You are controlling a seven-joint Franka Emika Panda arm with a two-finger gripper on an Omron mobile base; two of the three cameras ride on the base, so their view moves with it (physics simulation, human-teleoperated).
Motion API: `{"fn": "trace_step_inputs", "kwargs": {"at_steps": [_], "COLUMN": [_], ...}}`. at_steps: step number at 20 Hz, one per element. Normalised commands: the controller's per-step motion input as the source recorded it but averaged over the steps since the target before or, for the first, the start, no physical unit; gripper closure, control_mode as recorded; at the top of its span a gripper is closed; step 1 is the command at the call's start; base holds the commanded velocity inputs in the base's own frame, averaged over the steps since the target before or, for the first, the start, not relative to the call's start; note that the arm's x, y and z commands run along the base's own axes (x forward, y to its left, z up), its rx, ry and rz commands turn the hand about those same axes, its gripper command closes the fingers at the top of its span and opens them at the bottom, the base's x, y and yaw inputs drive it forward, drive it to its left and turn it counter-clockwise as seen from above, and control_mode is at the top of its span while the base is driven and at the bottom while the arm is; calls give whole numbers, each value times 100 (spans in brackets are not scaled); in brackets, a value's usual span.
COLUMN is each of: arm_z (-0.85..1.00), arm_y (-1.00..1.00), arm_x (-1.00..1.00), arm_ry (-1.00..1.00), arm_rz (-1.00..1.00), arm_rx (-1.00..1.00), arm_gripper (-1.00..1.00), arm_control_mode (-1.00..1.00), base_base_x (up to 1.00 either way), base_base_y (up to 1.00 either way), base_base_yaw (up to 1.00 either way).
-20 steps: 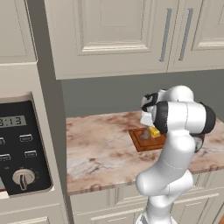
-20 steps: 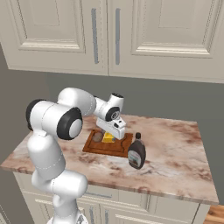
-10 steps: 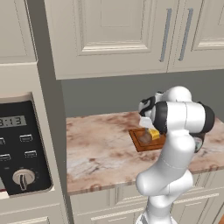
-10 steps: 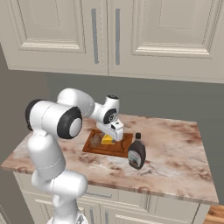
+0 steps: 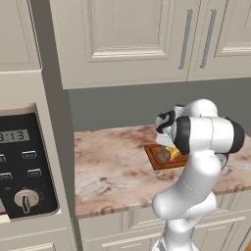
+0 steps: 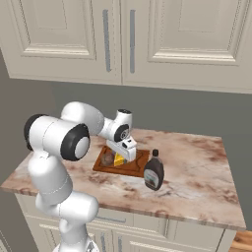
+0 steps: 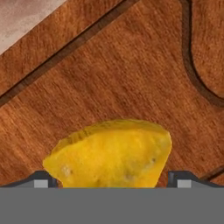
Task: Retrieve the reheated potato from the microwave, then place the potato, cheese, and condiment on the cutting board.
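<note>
The yellow cheese (image 7: 111, 155) wedge lies on the reddish-brown cutting board (image 7: 131, 74). My gripper (image 7: 111, 183) stands directly over it, open, with one fingertip (image 7: 42, 179) on each side of the wedge. From the right, the gripper (image 6: 126, 150) hangs low over the board (image 6: 132, 170), with the cheese (image 6: 119, 160) beneath it and the brown potato (image 6: 107, 159) just to its left. The dark condiment (image 6: 154, 171) bottle stands upright on the marble just off the board's right end. The potato (image 5: 163, 155) also lies on the board (image 5: 156, 162) in the left base view. The microwave (image 5: 24, 166) control panel is at far left.
The marble counter (image 6: 197, 172) stretches to the right of the bottle and to the left of the board (image 5: 108, 166). Cream wall cabinets (image 6: 147, 39) hang above the counter. My own arm (image 5: 206, 137) covers the right part of the board in the left base view.
The fingers have spread apart from the cheese, which stays on the board. The hand has sunk slightly; the potato has shifted slightly toward the front of the board, and the bottle has not moved.
</note>
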Motion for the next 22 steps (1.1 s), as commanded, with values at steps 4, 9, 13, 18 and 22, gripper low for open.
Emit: {"fn": "trace_step_inputs", "kwargs": {"at_steps": [4, 9, 13, 18, 22], "arm_z": [22, 28, 21, 8, 24], "arm_y": [0, 0, 0, -5, -1], "arm_x": [-4, -4, -32, -50, -42], "arm_ry": [0, 0, 0, -4, -2], "arm_rz": [0, 0, 0, 0, 0], "arm_rx": [-2, -5, -2, 0, 0], "arm_gripper": [-100, -100, -100, -100, -100], "arm_control_mode": [-100, -100, -100, -100, -100], "base_base_x": [0, 0, 0, 0, 0], "base_base_y": [0, 0, 0, 0, 0], "base_base_yaw": [0, 0, 0, 0, 0]}}
